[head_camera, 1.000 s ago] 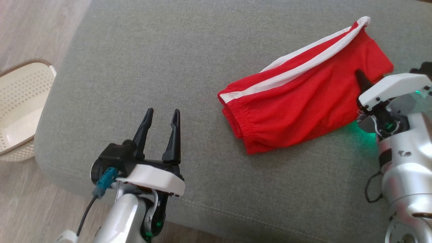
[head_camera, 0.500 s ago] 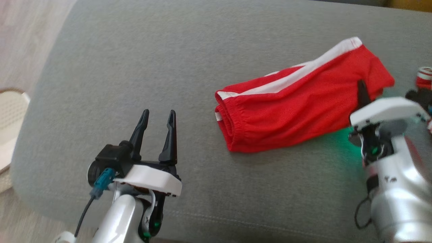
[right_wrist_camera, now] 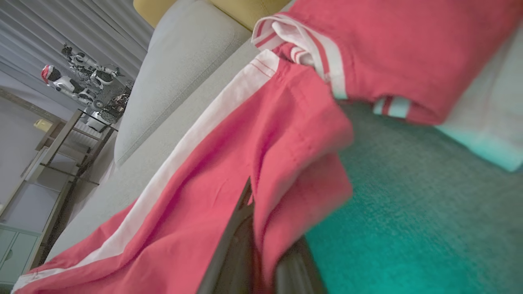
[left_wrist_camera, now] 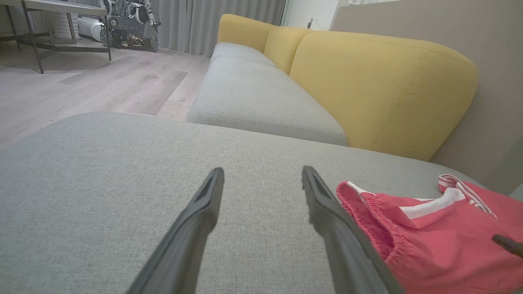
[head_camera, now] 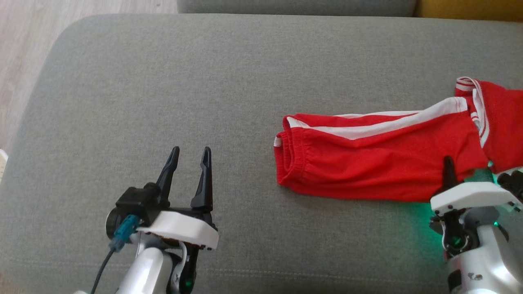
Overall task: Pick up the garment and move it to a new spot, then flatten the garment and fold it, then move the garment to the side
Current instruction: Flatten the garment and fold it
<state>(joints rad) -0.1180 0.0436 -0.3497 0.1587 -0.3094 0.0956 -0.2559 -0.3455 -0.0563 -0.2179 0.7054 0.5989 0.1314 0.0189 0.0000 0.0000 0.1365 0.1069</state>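
The right gripper [head_camera: 449, 173] was clamped on the red shorts [head_camera: 380, 163] at their hem end. Their length ran leftward toward the distant, spread left gripper [head_camera: 188, 157].

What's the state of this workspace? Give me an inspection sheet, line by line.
Surface: grey cushion, carrying both garments.
Job's things: red shorts lying lengthwise, white side stripe up.
Clutter: second red garment, white-trimmed, beside the shorts' right end.
Grippers: left claw open, empty, apart from the shorts; right claw shut on the shorts' right edge.
Cables: black cable with teal plug at left wrist.
Surroundings: wood floor, yellow sofa back.
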